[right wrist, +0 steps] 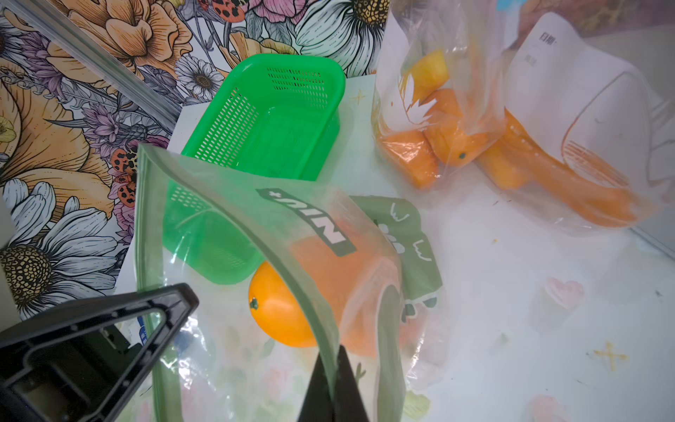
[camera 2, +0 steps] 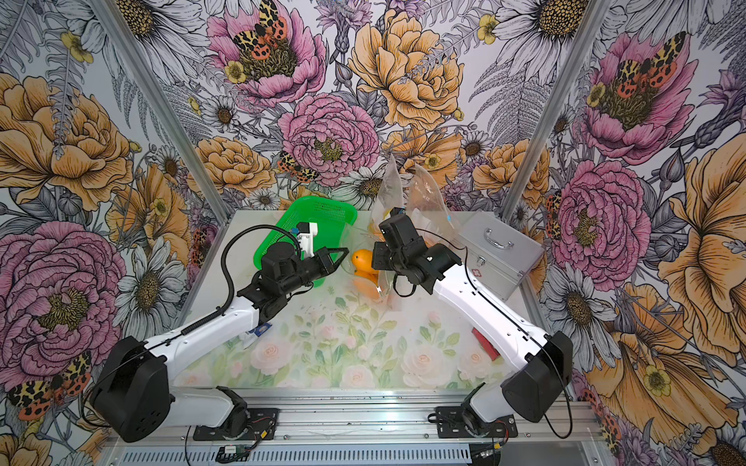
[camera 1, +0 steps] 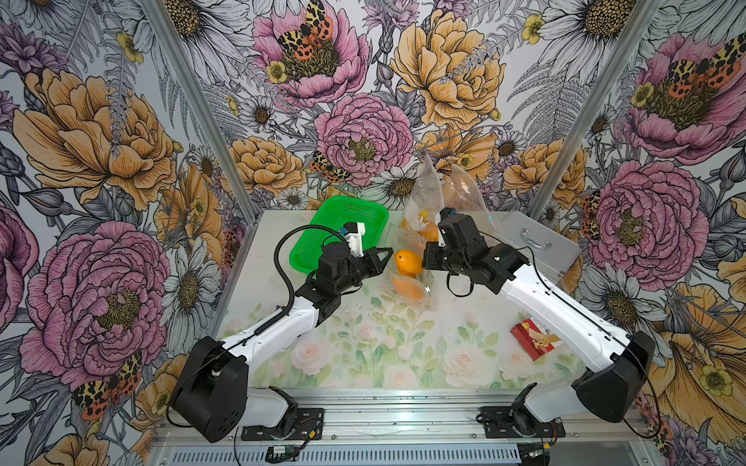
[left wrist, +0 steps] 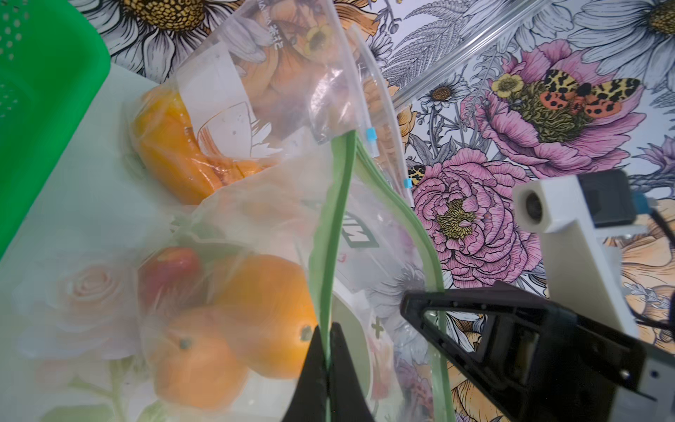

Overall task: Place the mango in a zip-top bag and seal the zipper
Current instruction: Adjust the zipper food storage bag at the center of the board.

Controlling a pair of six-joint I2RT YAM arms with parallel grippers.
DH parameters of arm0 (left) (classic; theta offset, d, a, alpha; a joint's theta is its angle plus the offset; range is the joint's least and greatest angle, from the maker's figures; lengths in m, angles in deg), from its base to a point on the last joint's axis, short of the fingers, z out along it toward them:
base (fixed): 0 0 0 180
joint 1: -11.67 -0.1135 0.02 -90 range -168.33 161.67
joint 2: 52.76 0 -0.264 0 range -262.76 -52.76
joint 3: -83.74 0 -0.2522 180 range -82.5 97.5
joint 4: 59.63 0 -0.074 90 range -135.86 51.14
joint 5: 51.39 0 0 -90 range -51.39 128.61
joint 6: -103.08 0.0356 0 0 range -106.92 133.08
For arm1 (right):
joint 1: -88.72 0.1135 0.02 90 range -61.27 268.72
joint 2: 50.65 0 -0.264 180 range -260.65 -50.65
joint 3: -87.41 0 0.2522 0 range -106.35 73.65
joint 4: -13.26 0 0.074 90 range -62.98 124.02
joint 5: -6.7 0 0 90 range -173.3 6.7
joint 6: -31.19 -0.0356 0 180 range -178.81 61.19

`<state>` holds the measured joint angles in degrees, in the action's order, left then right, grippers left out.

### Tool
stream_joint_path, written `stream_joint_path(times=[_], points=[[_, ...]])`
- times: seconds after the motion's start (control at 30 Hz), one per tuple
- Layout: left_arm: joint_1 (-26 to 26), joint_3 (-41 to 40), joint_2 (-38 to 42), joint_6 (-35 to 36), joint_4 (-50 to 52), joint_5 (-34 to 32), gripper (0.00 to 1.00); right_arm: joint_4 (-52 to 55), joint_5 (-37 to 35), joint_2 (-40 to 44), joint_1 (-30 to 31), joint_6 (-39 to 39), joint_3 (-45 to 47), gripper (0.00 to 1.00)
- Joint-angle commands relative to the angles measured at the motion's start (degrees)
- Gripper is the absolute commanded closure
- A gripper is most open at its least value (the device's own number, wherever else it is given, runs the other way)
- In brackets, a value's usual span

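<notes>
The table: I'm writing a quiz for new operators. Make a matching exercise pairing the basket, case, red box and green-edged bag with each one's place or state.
1 basket
2 case
3 red box
4 bag

a pinched by the left pincer and the right pincer
b silver, far right, handle on top
c green, far left
d near right, partly under the arm

Pairs: 1-c, 2-b, 3-d, 4-a

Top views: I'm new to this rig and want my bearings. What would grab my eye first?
The loud flowered walls around the table come first. At mid-table, both arms meet over a clear bag with an orange mango in it; the left claw and right claw each pinch its green-edged mouth. A bright green basket sits at the back of the table.
</notes>
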<state>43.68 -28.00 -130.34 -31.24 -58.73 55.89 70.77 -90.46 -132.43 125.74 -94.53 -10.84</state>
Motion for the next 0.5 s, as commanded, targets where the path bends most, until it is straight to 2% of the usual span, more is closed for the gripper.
stream_joint_path(times=[0.0, 0.2, 0.37, 0.47], points=[[0.3, 7.6, 1.7, 6.4, 6.4, 4.5, 1.00, 4.0, -1.6, 2.8, -0.5, 3.5, -2.3, 1.00], [-1.0, 17.4, -2.4, 10.0, 15.0, 8.8, 1.00, 4.8, 0.9, 6.0, -0.3, 1.3, -2.7, 1.00], [-3.3, 20.5, -7.9, 10.2, 17.1, 15.6, 1.00, 4.3, 2.8, 5.0, 1.4, -1.4, -1.9, 1.00], [-3.5, 21.4, -11.3, 10.5, 17.2, 18.4, 1.00, 3.9, 4.4, 2.8, 1.9, -1.4, -2.6, 0.95]])
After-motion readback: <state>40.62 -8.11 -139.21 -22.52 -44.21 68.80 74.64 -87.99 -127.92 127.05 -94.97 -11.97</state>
